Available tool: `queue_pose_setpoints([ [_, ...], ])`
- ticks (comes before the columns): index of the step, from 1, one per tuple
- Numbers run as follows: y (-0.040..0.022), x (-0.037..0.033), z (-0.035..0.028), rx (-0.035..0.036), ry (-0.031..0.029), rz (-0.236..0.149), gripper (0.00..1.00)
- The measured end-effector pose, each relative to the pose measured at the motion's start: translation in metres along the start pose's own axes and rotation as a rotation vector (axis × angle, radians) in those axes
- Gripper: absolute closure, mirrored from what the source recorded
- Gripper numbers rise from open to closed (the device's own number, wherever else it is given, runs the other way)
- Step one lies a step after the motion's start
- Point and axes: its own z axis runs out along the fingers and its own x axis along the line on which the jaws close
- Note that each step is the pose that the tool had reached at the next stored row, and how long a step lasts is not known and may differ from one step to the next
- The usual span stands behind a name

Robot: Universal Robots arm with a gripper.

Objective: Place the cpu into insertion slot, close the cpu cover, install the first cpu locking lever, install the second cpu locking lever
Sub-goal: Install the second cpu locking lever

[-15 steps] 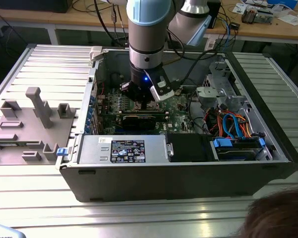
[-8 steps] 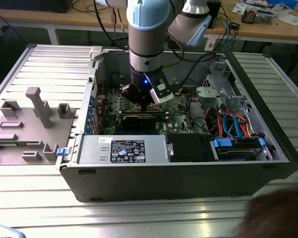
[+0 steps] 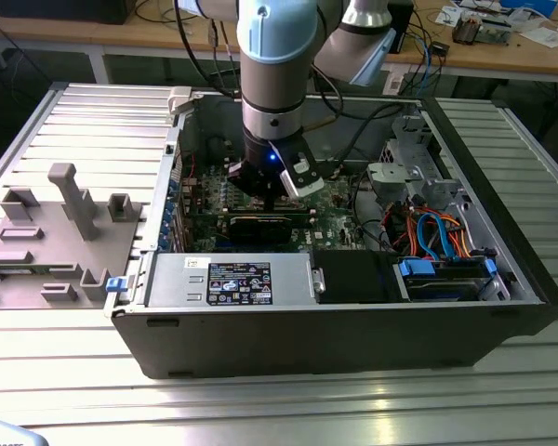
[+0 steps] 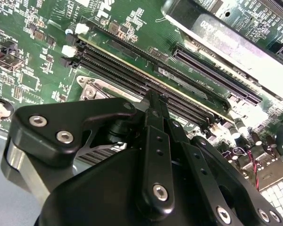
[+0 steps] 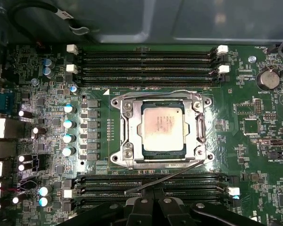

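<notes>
The arm points straight down, claw point(image 5: 151, 200) pressed together beside the cpu cover point(image 5: 161, 129).

Bright overhead light; blurred foreground

The cpu point(image 5: 163, 128), a flat square chip with a pale silver-grey top, lies level in the insertion slot point(image 5: 132, 162) on the green board. The cpu cover point(image 5: 195, 128), a silver metal frame, is shut flat around it, between the memory-slot banks.
</notes>
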Motion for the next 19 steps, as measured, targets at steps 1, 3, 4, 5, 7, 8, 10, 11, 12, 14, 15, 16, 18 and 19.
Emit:
queue_pose_setpoints([
  [1,0.0000,0.0000,-0.0001,0.0000,-0.0002,0.000,0.89],
  [3,0.0004,-0.0001,-0.0032,0.0002,-0.0008,0.000,0.89],
  [4,0.0006,-0.0001,-0.0053,0.0003,-0.0011,0.000,0.89],
  [5,0.0008,-0.0002,-0.0074,0.0002,-0.0015,0.000,0.89],
  [7,0.0012,-0.0004,-0.0117,0.0002,-0.0018,0.000,0.89],
  [8,0.0014,-0.0004,-0.0130,0.0001,-0.0021,0.000,0.89],
  [10,0.0015,-0.0004,-0.0147,0.0001,-0.0022,0.000,0.89],
  [11,0.0017,-0.0002,-0.0159,0.0003,-0.0024,0.000,0.89],
  [12,0.0018,-0.0002,-0.0173,0.0001,-0.0029,0.000,0.89],
  [14,0.0022,-0.0003,-0.0225,0.0001,-0.0040,0.000,0.89],
  [15,0.0025,-0.0003,-0.0249,0.0001,-0.0041,0.000,0.89],
  [16,0.0028,-0.0005,-0.0292,0.0002,-0.0046,0.000,0.89],
  [18,0.0029,-0.0005,-0.0297,-0.0001,-0.0048,0.000,0.89],
  [19,0.0029,-0.0004,-0.0290,-0.0016,-0.0048,0.000,0.89],
])
